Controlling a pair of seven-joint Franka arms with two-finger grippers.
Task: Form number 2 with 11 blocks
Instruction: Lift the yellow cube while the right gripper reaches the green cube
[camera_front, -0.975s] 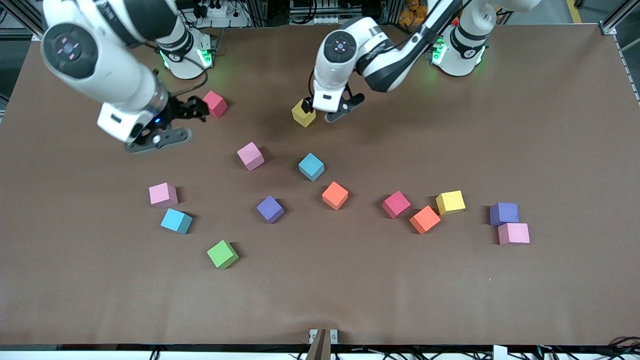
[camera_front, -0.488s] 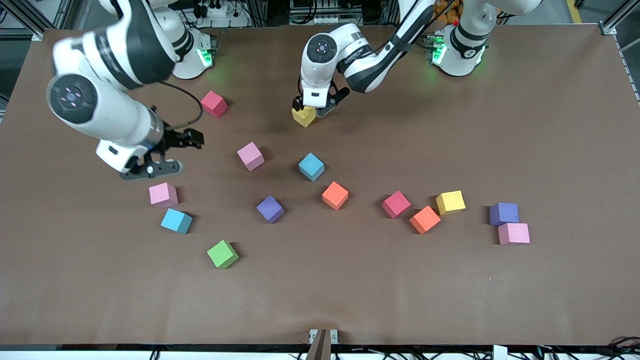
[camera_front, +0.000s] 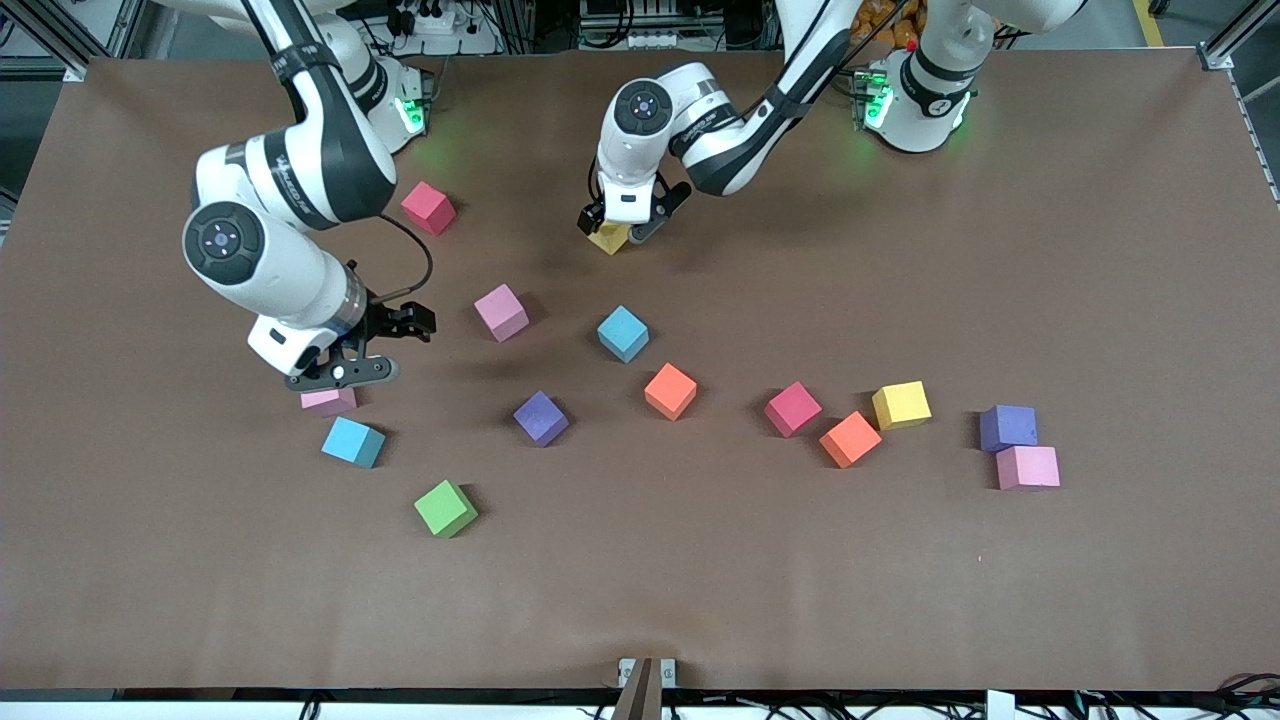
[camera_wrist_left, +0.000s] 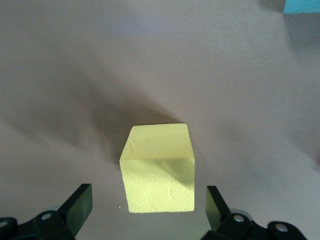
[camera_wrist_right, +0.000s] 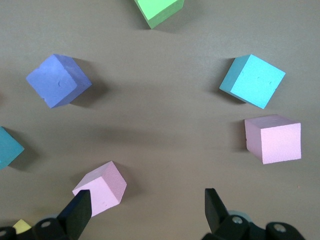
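Several blocks lie scattered singly on the brown table (camera_front: 1100, 250); no number 2 is in view. My left gripper (camera_front: 618, 228) (camera_wrist_left: 147, 207) is low and open, over a yellow block (camera_front: 608, 240) (camera_wrist_left: 157, 167), not touching it. My right gripper (camera_front: 365, 350) (camera_wrist_right: 146, 207) hangs open and empty over bare table between two pink blocks. One pink block (camera_front: 500, 312) (camera_wrist_right: 102, 187) lies by one finger. The other pink block (camera_front: 328, 401) (camera_wrist_right: 274, 138) is half hidden under the hand in the front view.
A red block (camera_front: 428, 207) lies near the right arm's base. Blue (camera_front: 622, 333), orange (camera_front: 670, 390), purple (camera_front: 540, 417), blue (camera_front: 352, 441) and green (camera_front: 445, 508) blocks lie mid-table. Red (camera_front: 792, 408), orange (camera_front: 850, 438), yellow (camera_front: 901, 404), purple (camera_front: 1007, 427) and pink (camera_front: 1028, 467) blocks lie toward the left arm's end.
My right gripper has swung from beside the red block toward the front camera, to above the pink blocks. My left gripper has come down over the yellow block. Both stayed open.
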